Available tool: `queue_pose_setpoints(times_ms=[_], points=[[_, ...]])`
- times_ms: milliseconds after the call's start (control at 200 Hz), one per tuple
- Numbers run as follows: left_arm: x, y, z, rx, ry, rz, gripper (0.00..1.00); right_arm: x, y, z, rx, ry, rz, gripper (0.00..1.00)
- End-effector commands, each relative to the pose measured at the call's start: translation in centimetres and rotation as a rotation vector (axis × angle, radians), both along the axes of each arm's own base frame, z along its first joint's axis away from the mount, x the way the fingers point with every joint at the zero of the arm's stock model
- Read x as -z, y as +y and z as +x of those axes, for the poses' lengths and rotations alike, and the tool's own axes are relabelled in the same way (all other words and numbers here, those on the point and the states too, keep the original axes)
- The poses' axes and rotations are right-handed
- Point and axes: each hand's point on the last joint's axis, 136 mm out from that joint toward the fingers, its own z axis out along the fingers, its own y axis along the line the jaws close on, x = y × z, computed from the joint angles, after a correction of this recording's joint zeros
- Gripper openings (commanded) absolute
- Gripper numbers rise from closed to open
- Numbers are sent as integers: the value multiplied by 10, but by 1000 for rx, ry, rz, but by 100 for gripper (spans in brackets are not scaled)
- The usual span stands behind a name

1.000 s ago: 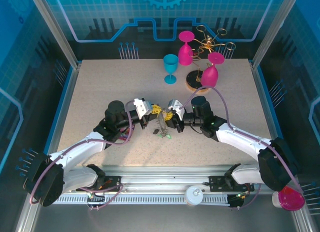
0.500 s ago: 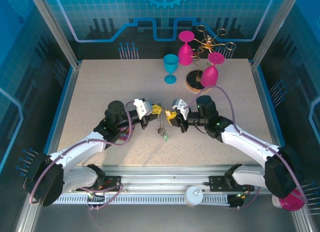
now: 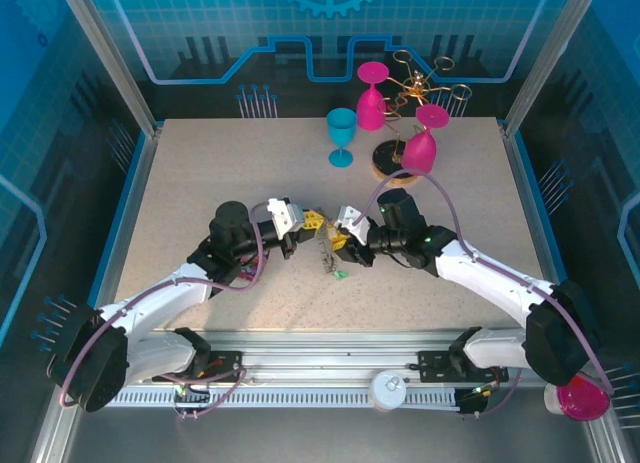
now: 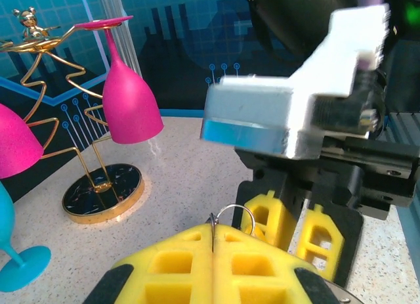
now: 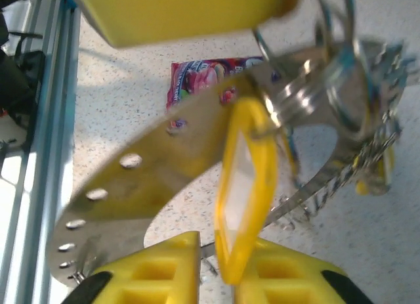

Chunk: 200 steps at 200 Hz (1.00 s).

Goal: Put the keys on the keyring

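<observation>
Right wrist blurs the keyring [image 5: 151, 179]; unclear whether right pincer [image 5: 220, 251] holds yellow key [image 5: 243, 186]; left pincer [image 4: 213, 235] clamps loop [image 4: 233, 207].

The keys [image 3: 328, 255] too small to tell apart; the keyring [image 5: 151, 163] blurred

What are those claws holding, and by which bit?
The left gripper pinches the keyring by a wire loop. A yellow key tag sits within the right gripper; whether gripped, I cannot tell.
</observation>
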Motion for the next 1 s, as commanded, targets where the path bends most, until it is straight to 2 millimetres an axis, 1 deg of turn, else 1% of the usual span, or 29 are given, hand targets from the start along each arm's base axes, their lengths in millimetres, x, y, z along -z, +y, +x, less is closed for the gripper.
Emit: queue_pose_setpoints(times_ms=[0, 40, 75, 130, 205, 320, 420, 510, 595, 786, 911, 996], points=[[-17, 2, -1, 5, -70, -25, 0, -15, -3, 2, 14, -3, 28, 33], [-16, 2, -1, 4, -71, -24, 0, -21, -9, 6, 41, -12, 48, 40], [-16, 1, -2, 7, -71, -23, 0, -28, -15, 9, 58, -25, 66, 42], [-16, 2, -2, 9, -72, -23, 0, -36, -23, 11, 74, -46, 88, 44], [-16, 1, -3, 15, -74, -25, 0, -46, -28, 9, 63, -93, 108, 44], [-16, 1, -5, 30, -75, -27, 0, -65, -26, 7, 35, -181, 149, 40], [-16, -1, -8, 49, -74, -28, 0, -81, -17, 5, -8, -274, 192, 35], [-15, -1, -9, 54, -71, -27, 0, -93, -9, 4, -41, -287, 223, 34], [-15, -2, -10, 59, -72, -27, 0, -96, -1, 5, -57, -275, 234, 34], [-15, -3, -10, 67, -68, -25, 0, -94, 11, 6, -81, -271, 249, 33], [-14, -3, -11, 74, -66, -24, 0, -93, 13, 10, -74, -271, 251, 32], [-14, -3, -12, 79, -66, -26, 0, -93, 15, 12, -71, -271, 254, 29]])
